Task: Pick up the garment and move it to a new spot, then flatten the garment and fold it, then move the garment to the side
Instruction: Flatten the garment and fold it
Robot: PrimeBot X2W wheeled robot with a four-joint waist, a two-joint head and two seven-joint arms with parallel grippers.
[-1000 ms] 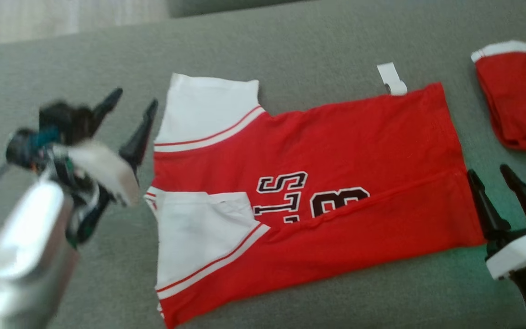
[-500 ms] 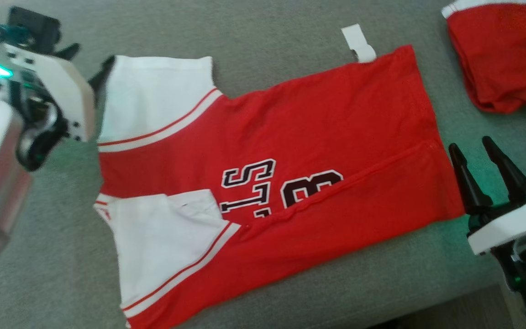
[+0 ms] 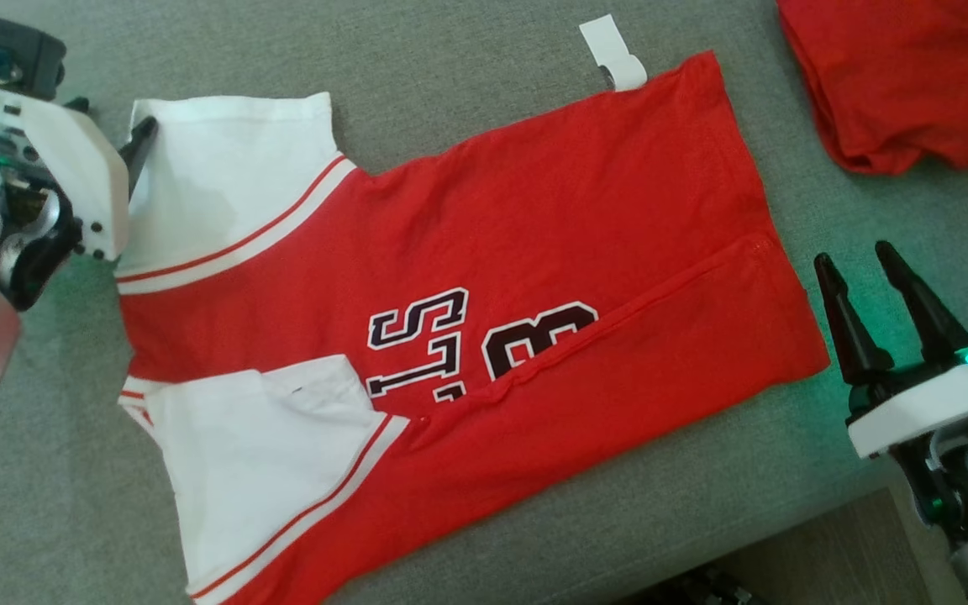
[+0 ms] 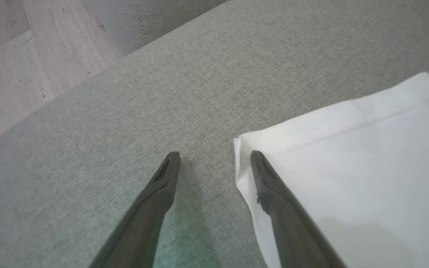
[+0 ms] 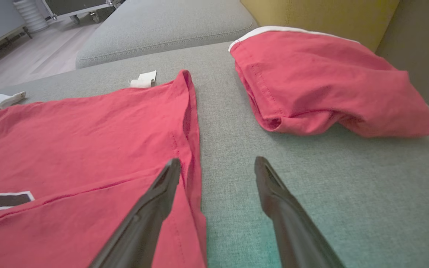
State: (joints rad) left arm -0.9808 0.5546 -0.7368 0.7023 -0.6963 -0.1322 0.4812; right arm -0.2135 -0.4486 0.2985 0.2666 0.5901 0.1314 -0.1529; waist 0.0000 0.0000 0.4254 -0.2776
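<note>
Fold step. Jersey [image 3: 534,235] lies flat on the grey cushion [image 3: 450,67], one long side already turned in. Left gripper [image 4: 214,158] is wide, straddling the white sleeve [image 3: 223,176] corner. Right gripper [image 3: 854,252] is wide at the hem [image 3: 774,252]. Next, probably: pinch both edges and fold over.

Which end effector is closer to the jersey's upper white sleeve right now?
Left. The left end effector straddles a corner of the white sleeve, one finger over cloth, one over the grey cushion. The right end effector sits beside the red hem, at the opposite end.
</note>
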